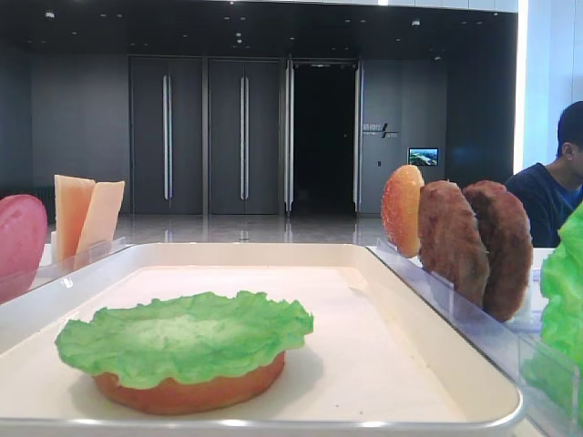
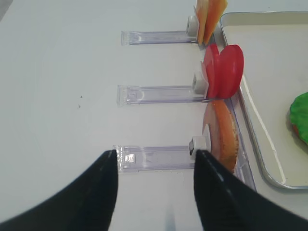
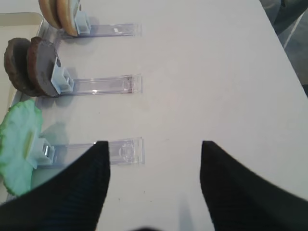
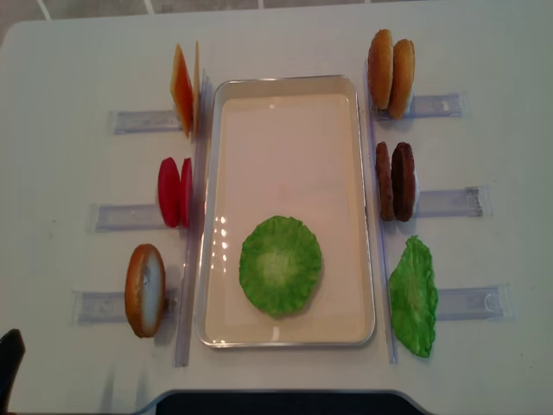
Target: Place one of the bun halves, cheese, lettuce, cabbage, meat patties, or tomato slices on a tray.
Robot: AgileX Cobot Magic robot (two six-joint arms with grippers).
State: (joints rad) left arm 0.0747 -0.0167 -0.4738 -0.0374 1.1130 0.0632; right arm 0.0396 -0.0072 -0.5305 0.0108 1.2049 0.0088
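Right gripper [image 3: 154, 183] is spread wide and grasps nothing, over bare table beside the meat patties [image 3: 30, 67]; left gripper [image 2: 155, 185] likewise released. Low exterior view: lettuce [image 1: 187, 339] lies on 1 bun half [image 1: 187, 387] inside the tray [image 1: 428, 364]. Overhead: 2 layers placed, other ingredients unplaced in the holders [image 4: 449, 203]

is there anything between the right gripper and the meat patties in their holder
Nothing visible. The right gripper hangs open over bare table, and the meat patties stand upright in their clear holder ahead to its left. The upright green leaf sits nearer, off that line.
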